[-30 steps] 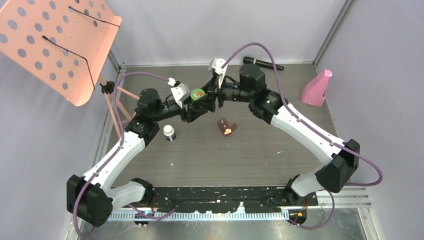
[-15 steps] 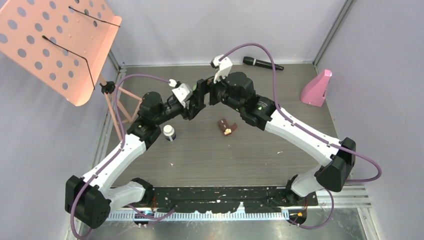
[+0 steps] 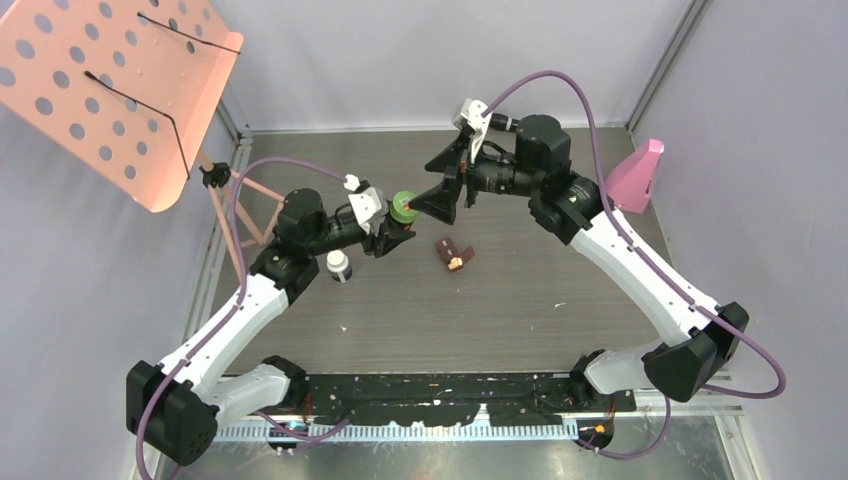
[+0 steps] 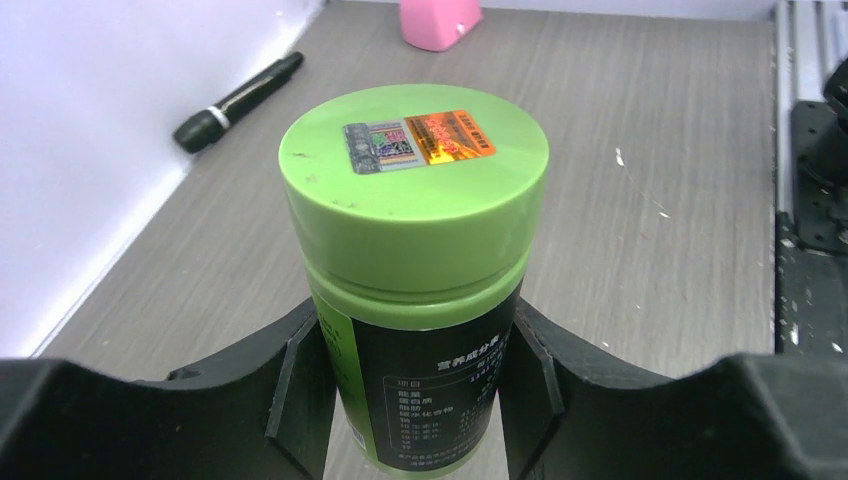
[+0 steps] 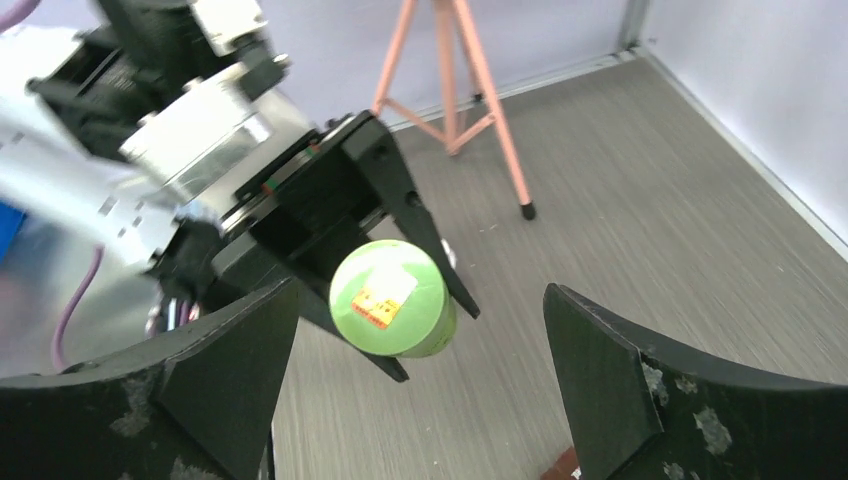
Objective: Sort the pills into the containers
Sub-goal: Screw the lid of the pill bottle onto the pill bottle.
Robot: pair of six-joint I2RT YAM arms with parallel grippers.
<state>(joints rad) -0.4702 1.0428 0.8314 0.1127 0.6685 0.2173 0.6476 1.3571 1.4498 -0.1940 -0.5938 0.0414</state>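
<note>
My left gripper [image 4: 415, 338] is shut on the body of the green-lidded bottle [image 4: 415, 200], which it holds above the table, lid on. In the top view the bottle [image 3: 404, 207] sits in the left gripper [image 3: 393, 225], its lid pointing toward my right gripper [image 3: 447, 187]. The right gripper [image 5: 420, 300] is open wide, a short way off the bottle's lid [image 5: 390, 298] and not touching it. The white bottle with a dark label [image 3: 339, 265] stands by the left arm. The small brown case [image 3: 455, 253] lies open at mid-table. The pills are not visible.
An orange perforated music stand [image 3: 110, 80] overhangs the back left, its tripod legs [image 5: 470, 90] on the floor behind the left arm. A pink object [image 3: 632, 175] stands at the back right. A black microphone [image 4: 235, 100] lies along the back wall.
My right gripper opened wide, came off the green lid and drew back to the right. The left gripper has kept hold of the bottle and tilted it slightly lower.
</note>
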